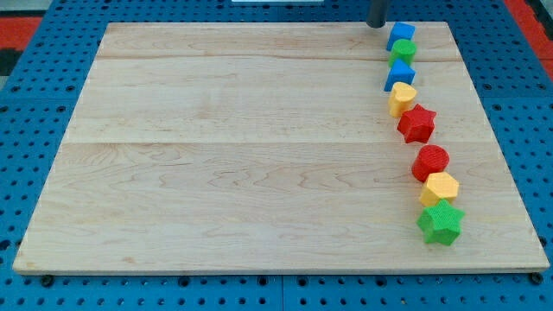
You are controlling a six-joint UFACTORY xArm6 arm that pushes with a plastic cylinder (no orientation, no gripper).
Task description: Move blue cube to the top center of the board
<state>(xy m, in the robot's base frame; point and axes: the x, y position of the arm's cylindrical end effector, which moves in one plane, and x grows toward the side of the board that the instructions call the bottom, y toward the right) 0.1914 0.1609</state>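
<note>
I have no jaws to open or close, only a straight dark rod, so there is nothing to report as wide, narrow or holding. My tip (378, 25) sits at the view's top edge of the board (242, 155), toward the view's right, and most of the rod is cut off by the frame.

Just to the view's right of my tip, and a shade below it, is a blue block (401, 35), at the head of a curving line of blocks. I cannot tell whether I touch it; the gap looks very small. Its shape is hard to read, and it may be the blue cube I am meant to move. If so, I stand on the wrong side for a push toward the top centre, which lies to the view's left of my tip; I would judge I need to get round to its far side.

Below it, touching, is a green block (403, 51), then a second blue block (398, 74), wedge-like and also a candidate. Further from me come a yellow heart-like block (402, 98), a red star (417, 123), a red rounded block (430, 161), a yellow hexagon-like block (441, 187) and, farthest, a green star (441, 222).

They crowd so closely that any shove risks dragging neighbours along.
</note>
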